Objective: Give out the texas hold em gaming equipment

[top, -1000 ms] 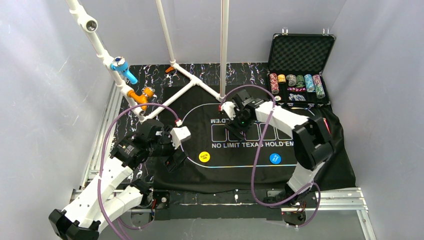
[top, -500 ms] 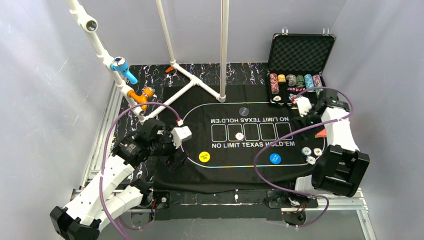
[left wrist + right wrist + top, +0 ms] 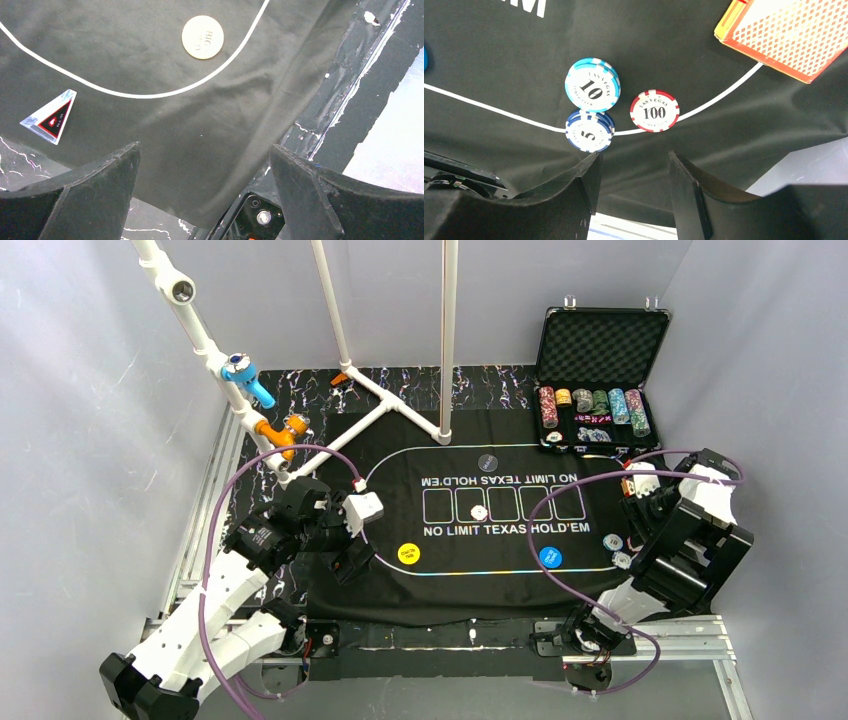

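10 chip (image 3: 592, 85) light blue | 5 chip (image 3: 589, 131) navy | 100 chip (image 3: 654, 111) red-white

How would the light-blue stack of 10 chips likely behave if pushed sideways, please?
The 10 chips sit stacked slightly askew, so a push would probably shear the stack apart. They seem to touch the 5 chips, which would likely shift too. The mat is wrinkled cloth, so it may bunch rather than let them slide.

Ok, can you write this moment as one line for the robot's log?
left gripper: open, empty, above mat edge | right gripper: open, empty | below it on mat: 10 stack, 5 stack, 100 chip
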You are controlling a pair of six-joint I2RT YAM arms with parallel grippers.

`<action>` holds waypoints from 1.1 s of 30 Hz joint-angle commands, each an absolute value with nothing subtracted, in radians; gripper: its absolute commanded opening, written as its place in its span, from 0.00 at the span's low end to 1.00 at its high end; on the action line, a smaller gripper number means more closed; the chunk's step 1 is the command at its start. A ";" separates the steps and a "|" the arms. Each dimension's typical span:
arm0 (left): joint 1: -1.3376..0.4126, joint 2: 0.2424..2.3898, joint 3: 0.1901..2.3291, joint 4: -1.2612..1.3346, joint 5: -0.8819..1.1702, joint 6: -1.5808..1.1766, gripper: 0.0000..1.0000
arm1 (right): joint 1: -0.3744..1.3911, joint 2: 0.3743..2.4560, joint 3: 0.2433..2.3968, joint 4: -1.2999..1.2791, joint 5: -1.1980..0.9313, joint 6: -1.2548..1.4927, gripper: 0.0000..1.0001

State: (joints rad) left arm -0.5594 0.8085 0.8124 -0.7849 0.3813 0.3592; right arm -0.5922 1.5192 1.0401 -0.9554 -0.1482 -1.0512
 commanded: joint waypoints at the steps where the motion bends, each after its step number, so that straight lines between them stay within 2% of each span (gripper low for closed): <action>1: -0.560 0.808 0.824 -0.790 0.400 0.364 0.99 | -0.610 1.552 1.031 -0.924 -0.169 -1.161 0.58; 13: -0.560 0.813 0.825 -0.790 0.397 0.366 0.99 | -0.622 1.636 1.050 -0.871 -0.184 -1.137 0.56; 33: -0.560 0.816 0.819 -0.790 0.391 0.370 0.99 | -0.604 1.676 0.980 -0.767 -0.186 -1.094 0.65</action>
